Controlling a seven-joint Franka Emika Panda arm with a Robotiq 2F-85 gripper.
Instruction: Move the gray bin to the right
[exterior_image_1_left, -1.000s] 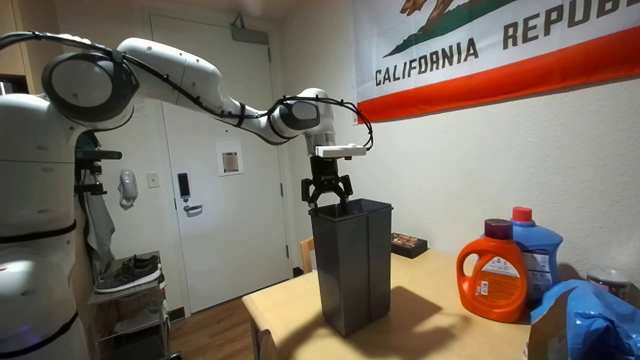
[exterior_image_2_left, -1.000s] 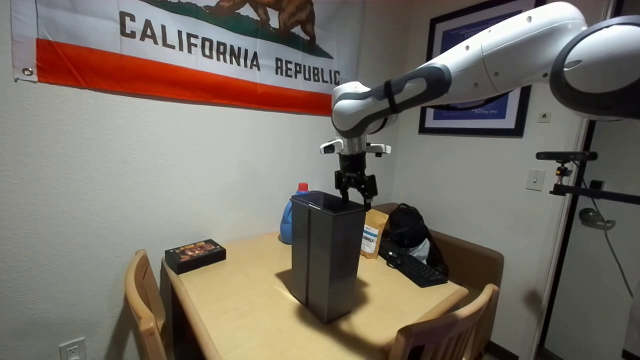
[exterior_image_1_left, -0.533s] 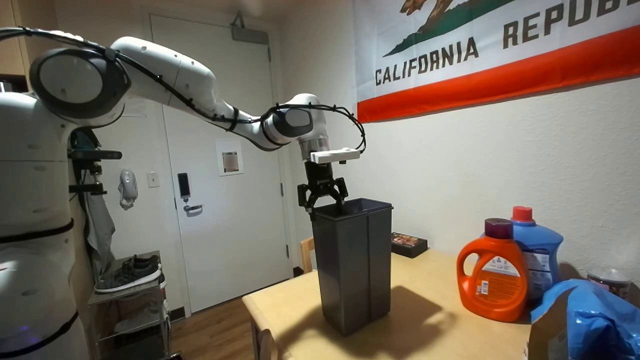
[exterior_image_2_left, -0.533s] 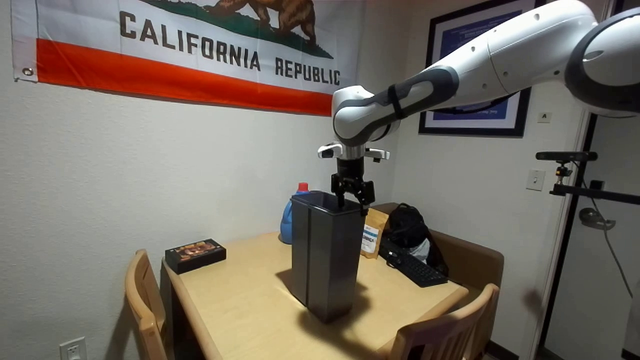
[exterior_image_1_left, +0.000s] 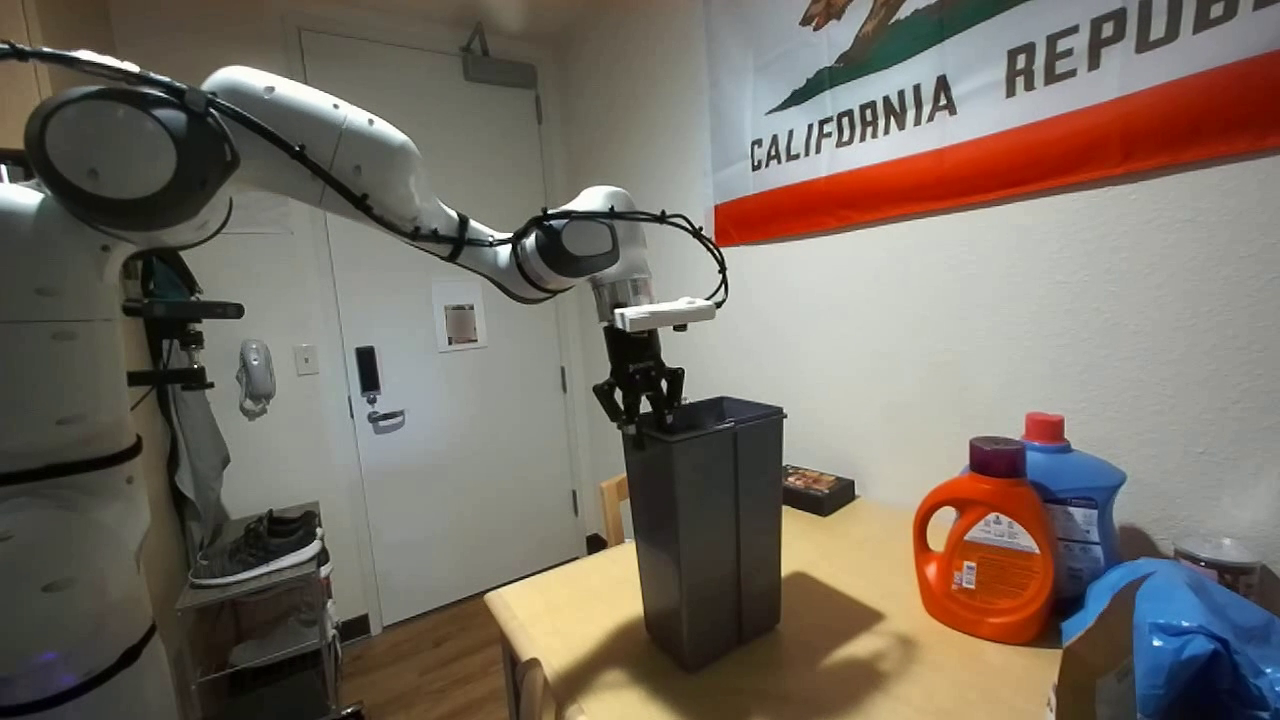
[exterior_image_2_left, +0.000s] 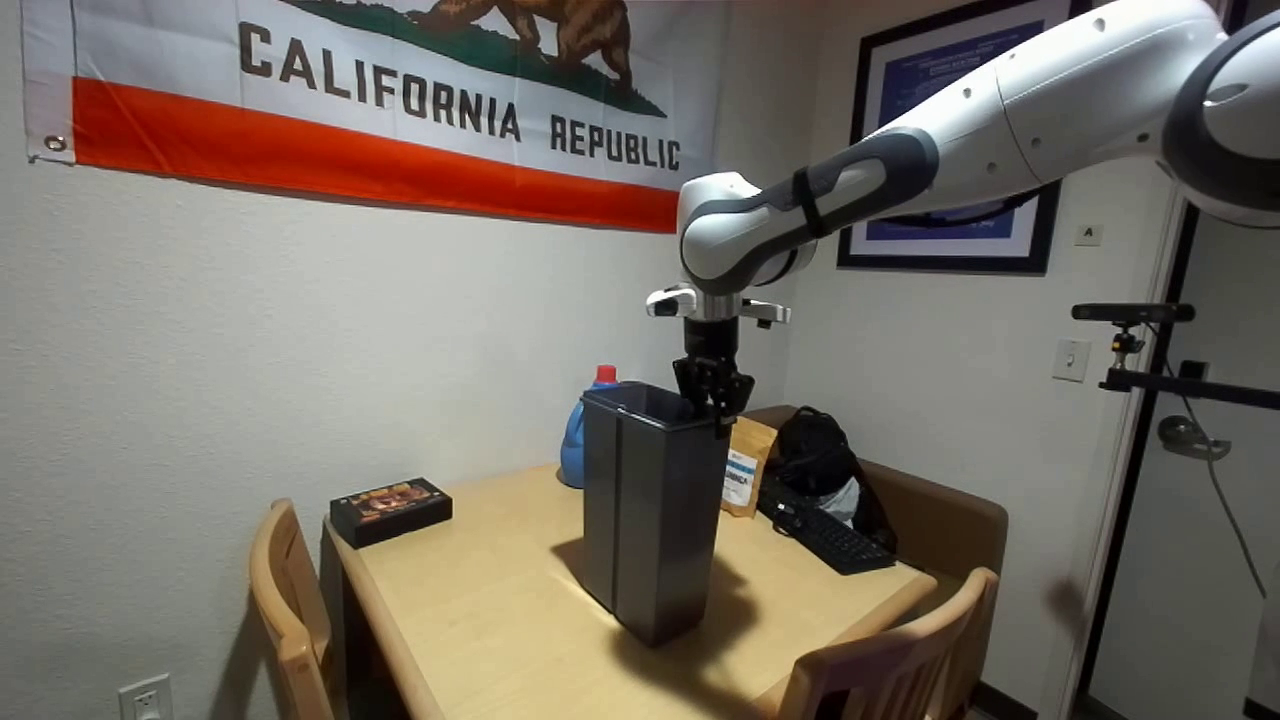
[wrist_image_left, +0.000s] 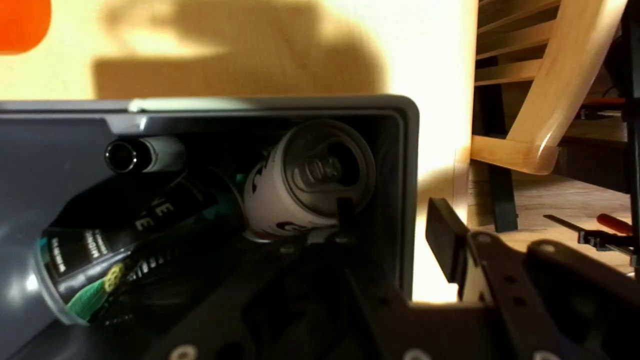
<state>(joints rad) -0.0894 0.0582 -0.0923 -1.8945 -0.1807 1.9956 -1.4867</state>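
The gray bin (exterior_image_1_left: 690, 550) stands upright on the table in both exterior views, tall and dark with a rimmed top. My gripper (exterior_image_1_left: 650, 424) points down over one short side of its rim, as an exterior view also shows with the bin (exterior_image_2_left: 655, 520) below the gripper (exterior_image_2_left: 710, 420). In the wrist view the bin's rim (wrist_image_left: 410, 175) runs between the jaws. One dark finger (wrist_image_left: 346, 212) is inside the bin and the other finger (wrist_image_left: 445, 240) hangs outside. A bright gap separates the outer finger from the wall; the inner one is dim. The jaws are partly open.
Inside the bin lie a white can (wrist_image_left: 310, 180) and a dark container (wrist_image_left: 125, 230). On the table are an orange jug (exterior_image_1_left: 985, 560), a blue bottle (exterior_image_1_left: 1085, 500), a blue bag (exterior_image_1_left: 1190, 630), a black box (exterior_image_2_left: 390, 510) and a keyboard (exterior_image_2_left: 835, 535). Chairs (exterior_image_2_left: 890, 640) flank it.
My gripper has come down. Its fingers have drawn closer together. The bin has not moved.
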